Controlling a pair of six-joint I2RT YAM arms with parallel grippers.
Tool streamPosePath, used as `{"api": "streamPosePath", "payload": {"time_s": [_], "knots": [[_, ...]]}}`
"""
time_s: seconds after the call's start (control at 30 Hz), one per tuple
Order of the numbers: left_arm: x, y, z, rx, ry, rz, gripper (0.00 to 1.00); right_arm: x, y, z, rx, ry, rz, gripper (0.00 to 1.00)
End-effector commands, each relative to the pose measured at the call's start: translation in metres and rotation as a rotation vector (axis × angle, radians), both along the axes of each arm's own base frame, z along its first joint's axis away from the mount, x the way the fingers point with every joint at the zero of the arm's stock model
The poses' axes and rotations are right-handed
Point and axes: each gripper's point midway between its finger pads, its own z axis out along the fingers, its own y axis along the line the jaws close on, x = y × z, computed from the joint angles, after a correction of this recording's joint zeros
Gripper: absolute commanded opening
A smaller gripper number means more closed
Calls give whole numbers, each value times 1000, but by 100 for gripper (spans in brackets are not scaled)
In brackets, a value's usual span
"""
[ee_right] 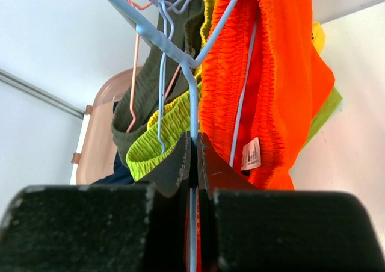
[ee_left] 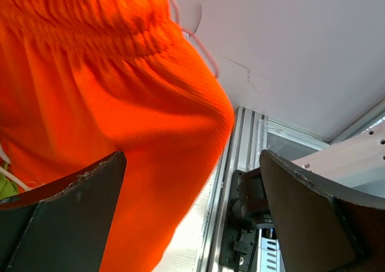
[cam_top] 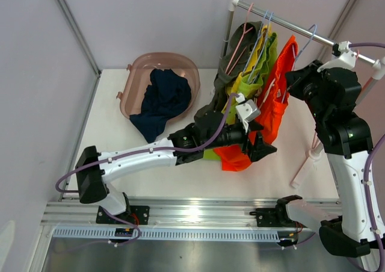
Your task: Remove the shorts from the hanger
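The orange shorts hung from a light-blue wire hanger on the clothes rail. They were just beside the lime-green shorts, yellow shorts and olive shorts, which hung on their own hangers. The right tool was pinched tight on one of the blue hanger's side arms below the hook, while the left tool stood wide apart at the orange shorts' lower leg, gripping nothing, with the cloth against one finger. The navy shorts lay heaped in the pink basin on the white bench, well apart from the rail.
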Motion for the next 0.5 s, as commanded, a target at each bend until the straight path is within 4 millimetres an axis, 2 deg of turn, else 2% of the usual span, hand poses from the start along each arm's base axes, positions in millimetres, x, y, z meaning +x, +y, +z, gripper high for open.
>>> {"api": "streamPosePath", "payload": {"time_s": [0.0, 0.07, 0.1, 0.13, 0.17, 0.23, 0.27, 0.3, 0.4, 0.47], "knots": [[-2, -8, 33, -85, -60, -19, 99, -10, 1, 33, 48, -114, 16, 0], [3, -14, 22, -65, -55, -8, 95, -15, 0, 37, 49, -124, 16, 0], [7, -16, 21, -59, -51, 10, 87, -16, -1, 38, 49, -126, 13, 0], [9, -21, 12, -41, -42, 14, 76, -20, -2, 43, 53, -139, 11, 0], [10, -23, 12, -42, -42, 14, 62, -21, -3, 44, 53, -141, 8, 0], [12, -27, 6, -46, -35, 17, 41, -25, -5, 47, 47, -143, 4, 0], [13, -29, 5, -46, -32, 20, 12, -27, -6, 50, 49, -149, 3, 0], [17, -28, 4, -45, -24, 42, 1, -26, -6, 50, 45, -146, 0, 0], [17, -21, 10, -42, 7, 68, 0, -27, -9, 50, 41, -145, -11, 0], [8, -13, 7, -20, 21, 79, 0, -26, -10, 48, 33, -141, -17, 0]]}}
